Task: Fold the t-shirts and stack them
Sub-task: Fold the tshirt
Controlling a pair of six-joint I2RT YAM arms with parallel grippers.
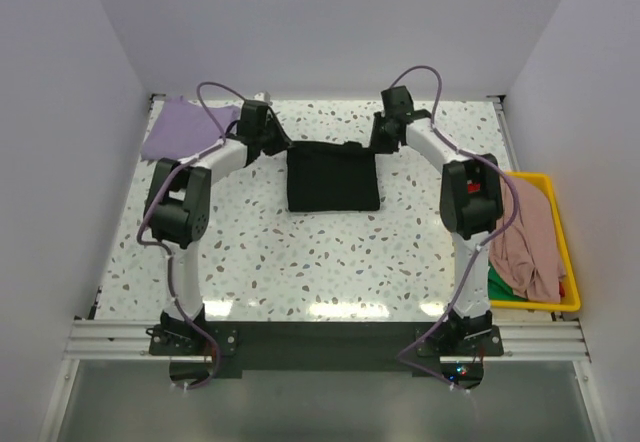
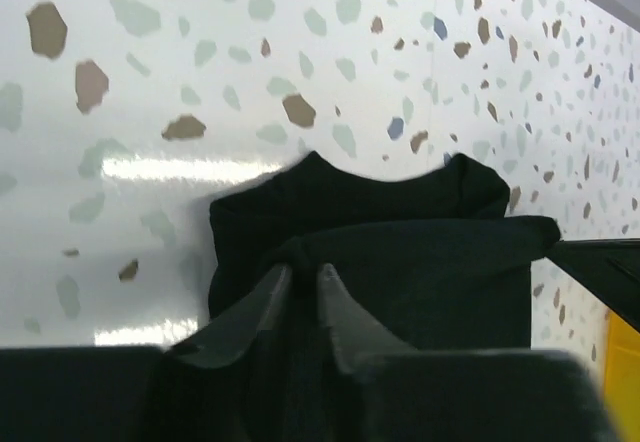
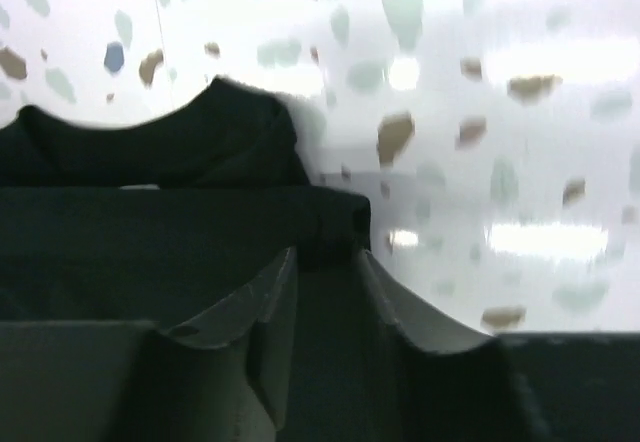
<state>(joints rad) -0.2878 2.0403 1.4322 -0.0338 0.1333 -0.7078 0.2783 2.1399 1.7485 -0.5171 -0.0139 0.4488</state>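
Two arms, one shirt. The black t-shirt (image 1: 333, 182) lies folded mid-way across the speckled table (image 1: 330, 262): a soft matte rectangle, long axis left-right, its far edge running between both grippers. Left gripper (image 2: 303, 274) is on the far-left corner, fingers pressed together, pinching the top fold. Right gripper (image 3: 325, 260) is on the far-right corner, fingers a little apart; can't tell if cloth is caught. The shirt body lies toward the bases, neither arm nearer. My guess: the next fold needs both corners moving level. Lavender t-shirt (image 1: 183, 127) lies flat far left. Pink t-shirt (image 1: 528, 237) and green t-shirt (image 1: 500, 287) are heaped in the yellow bin (image 1: 568, 252).
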